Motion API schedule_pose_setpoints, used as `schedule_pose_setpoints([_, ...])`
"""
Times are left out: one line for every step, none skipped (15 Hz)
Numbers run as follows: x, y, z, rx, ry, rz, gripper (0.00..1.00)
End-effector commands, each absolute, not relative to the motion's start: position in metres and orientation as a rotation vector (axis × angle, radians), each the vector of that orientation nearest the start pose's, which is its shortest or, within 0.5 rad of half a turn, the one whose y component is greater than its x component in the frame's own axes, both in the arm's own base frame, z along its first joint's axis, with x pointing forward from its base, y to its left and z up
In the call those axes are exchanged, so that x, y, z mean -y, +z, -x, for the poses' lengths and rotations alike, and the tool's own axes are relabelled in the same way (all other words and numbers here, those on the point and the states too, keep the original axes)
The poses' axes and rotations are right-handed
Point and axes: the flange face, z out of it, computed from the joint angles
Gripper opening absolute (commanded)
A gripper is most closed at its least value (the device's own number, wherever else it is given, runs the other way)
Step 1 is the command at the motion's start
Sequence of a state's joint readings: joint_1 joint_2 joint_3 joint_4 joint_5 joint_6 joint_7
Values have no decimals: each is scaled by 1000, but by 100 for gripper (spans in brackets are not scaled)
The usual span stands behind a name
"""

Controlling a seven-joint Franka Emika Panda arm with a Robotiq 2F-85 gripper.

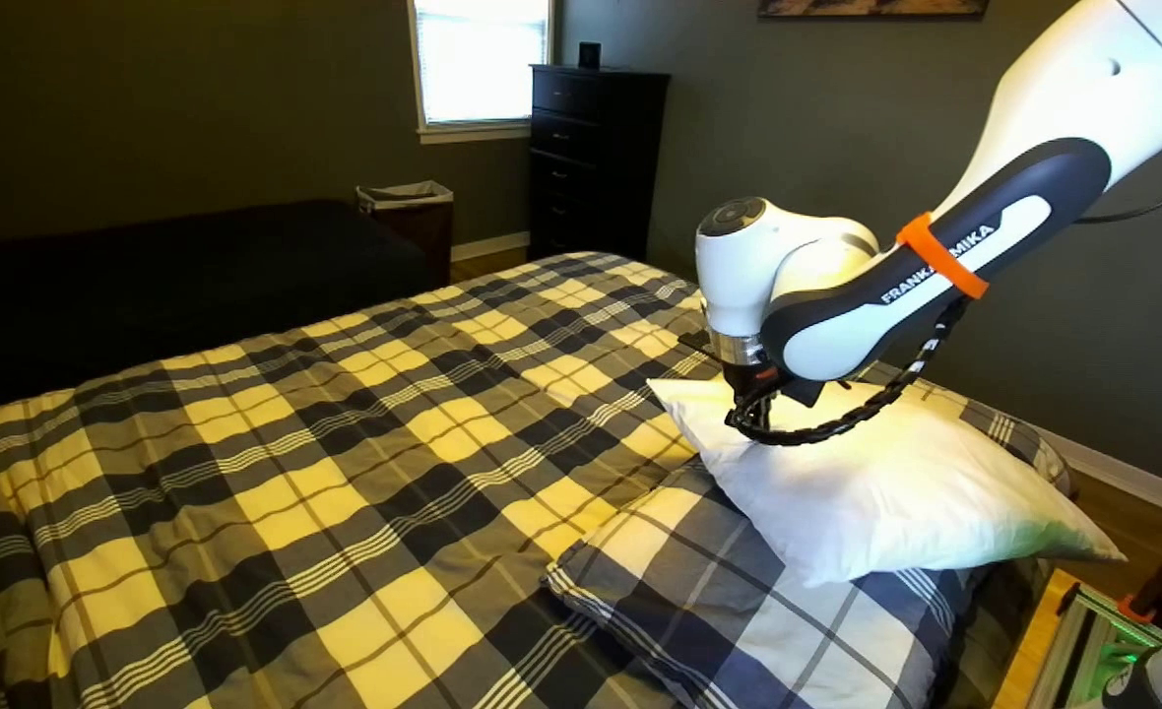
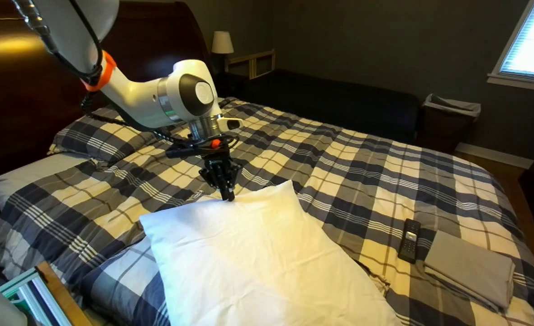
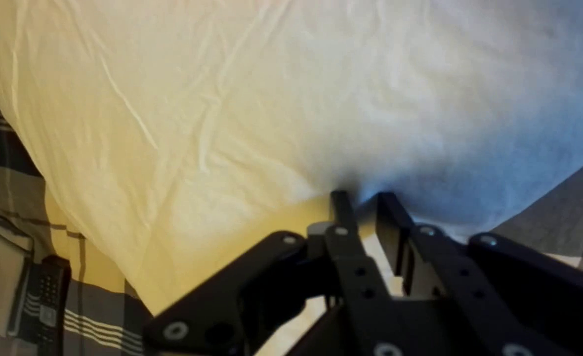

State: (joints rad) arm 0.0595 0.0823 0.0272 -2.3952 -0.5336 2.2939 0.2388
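Nearest the wrist camera, the gripper [image 3: 363, 198] has its jaws almost together, seemingly pinching an edge of the white pillow [image 2: 249, 258]. That grasp looks about complete; the pillow, lying partly over a plaid pillow [image 1: 729, 601], appears not lifted clear. Up the arm [image 1: 1044, 197], an orange band [image 1: 943, 258] interrupts lettering: "FRANK", "MIKA". Farther off, a handset [image 2: 409, 241] has markings too small to read.

a glossy white, black-panelled robot arm [image 1: 1014, 187] lettered "franka" wears an orange band [image 1: 940, 258], black wrapped cable [image 1: 827, 430] and black silver-screwed gripper [image 3: 363, 200].
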Motion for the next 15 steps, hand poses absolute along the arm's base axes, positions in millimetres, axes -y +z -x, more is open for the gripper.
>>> schedule_pose_setpoints([-29, 293, -457, 717, 244, 3386, 0])
schedule_pose_setpoints([-30, 298, -454, 779, 250, 3360, 0])
schedule_pose_setpoints([-30, 303, -451, 821, 252, 3345, 0])
schedule_pose_setpoints([-31, 306, -449, 853, 252, 3334, 0])
schedule_pose_setpoints([-30, 310, -451, 817, 234, 3359, 0])
schedule_pose_setpoints([-30, 311, -457, 752, 235, 3381, 26])
schedule_pose_setpoints([-30, 310, -462, 666, 192, 3415, 28])
schedule_pose_setpoints([-33, 305, -465, 585, 186, 3444, 34])
schedule_pose_setpoints([-36, 301, -466, 498, 158, 3466, 40])
schedule_pose_setpoints([-41, 295, -466, 420, 119, 3490, 49])
schedule_pose_setpoints([-47, 289, -466, 363, 88, 3514, 56])
schedule_pose_setpoints([-52, 284, -466, 309, 60, 3542, 64])
schedule_pose_setpoints([-58, 277, -468, 277, 41, 3577, 71])
schedule_pose_setpoints([-63, 271, -469, 235, 17, 3610, 78])
schedule_pose_setpoints([-69, 263, -470, 194, -9, 3638, 86])
